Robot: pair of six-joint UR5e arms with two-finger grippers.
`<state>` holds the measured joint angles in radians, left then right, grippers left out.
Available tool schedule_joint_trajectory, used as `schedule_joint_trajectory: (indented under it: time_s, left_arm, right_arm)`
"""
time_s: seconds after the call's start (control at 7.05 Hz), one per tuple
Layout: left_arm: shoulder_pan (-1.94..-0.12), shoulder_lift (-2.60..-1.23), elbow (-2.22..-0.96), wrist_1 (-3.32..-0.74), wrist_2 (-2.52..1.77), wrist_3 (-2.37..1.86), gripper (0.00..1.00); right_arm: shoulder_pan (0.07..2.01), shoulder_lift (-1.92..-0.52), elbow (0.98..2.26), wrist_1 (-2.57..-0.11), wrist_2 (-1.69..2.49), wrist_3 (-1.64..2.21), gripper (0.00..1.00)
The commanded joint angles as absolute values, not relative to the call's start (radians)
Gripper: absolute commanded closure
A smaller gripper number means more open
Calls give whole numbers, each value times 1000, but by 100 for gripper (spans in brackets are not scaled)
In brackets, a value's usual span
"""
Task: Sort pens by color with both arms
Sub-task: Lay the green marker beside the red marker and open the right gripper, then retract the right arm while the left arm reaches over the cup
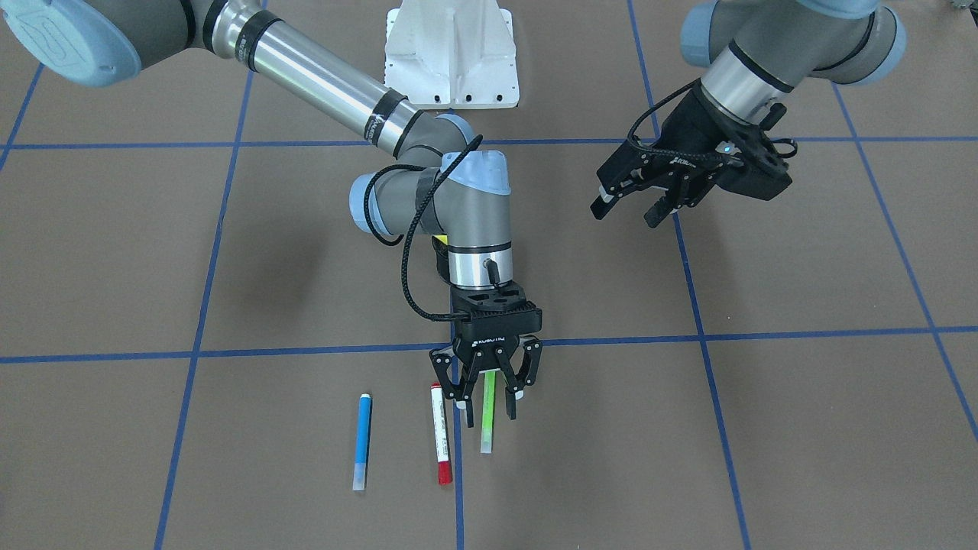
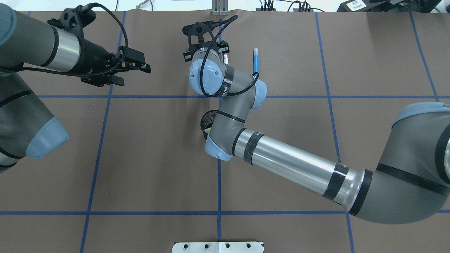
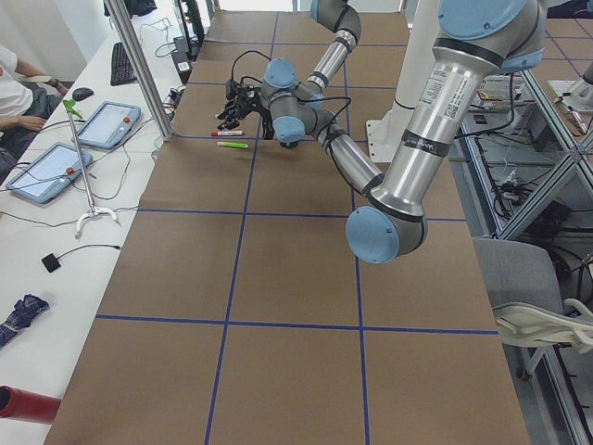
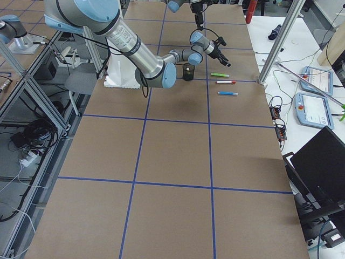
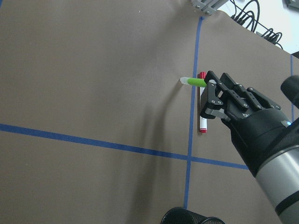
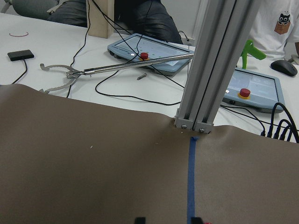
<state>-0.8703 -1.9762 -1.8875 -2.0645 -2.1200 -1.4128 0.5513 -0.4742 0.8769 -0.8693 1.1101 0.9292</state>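
Standing opposite the robot, I see two pens side by side on the brown table [image 1: 114, 252] and a third tilted up off it at the right gripper, each with its long axis running toward and away from the robot. They are the blue pen [image 1: 362, 441], the red-capped white pen [image 1: 440, 433] with its larger red cap pointing away from the robot, and the light green pen [image 1: 487, 431]. The right gripper [image 1: 487, 405] points down at a slant, fingers spread wide, straddling the green pen's robot-side end; whether a pad touches it I cannot tell. The left gripper [image 1: 626, 215] hangs well apart from the pens, fingers parted, holding nothing.

From over the robot's shoulders, the right wrist hides the green pen. The blue pen and a bit of the red one show just beyond it, and a black mesh cup [image 2: 207, 121] sits under the forearm.

From either table end, the pens seem to form a parallel row, with the cup on the robot's side of it.

The left wrist camera shows the green pen running in behind the right gripper's open fingers, the red-capped pen just beside.

In the right wrist camera, two fingertips sit far apart at the bottom edge, a blue tape line [image 6: 191, 186] between them.
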Motion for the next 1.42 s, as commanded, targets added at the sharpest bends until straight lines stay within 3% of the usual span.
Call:
schedule_joint_trajectory:
  time_s: [0.0, 0.28, 0.57, 0.85, 1.28]
  left_arm:
    - [-868, -1980, -1885, -2049, -2118, -1413, 0]
    - [-841, -2005, -1864, -2025, -2115, -1416, 0]
    - [-810, -2132, -1862, -1799, -2111, -1442, 0]
    - [-700, -2224, -1794, -1761, -2007, -1591, 0]
    - [-599, -2597, -1567, -1386, -1808, -1651, 0]
  right_arm:
    - [551, -541, 984, -868, 1143, 924, 6]
    - [572, -709, 1263, -891, 1224, 905, 4]
    - [685, -907, 1479, -904, 1476, 904, 2]
    - [789, -1065, 1560, -905, 1683, 908, 2]
    - [908, -1181, 1578, -900, 1873, 904, 2]
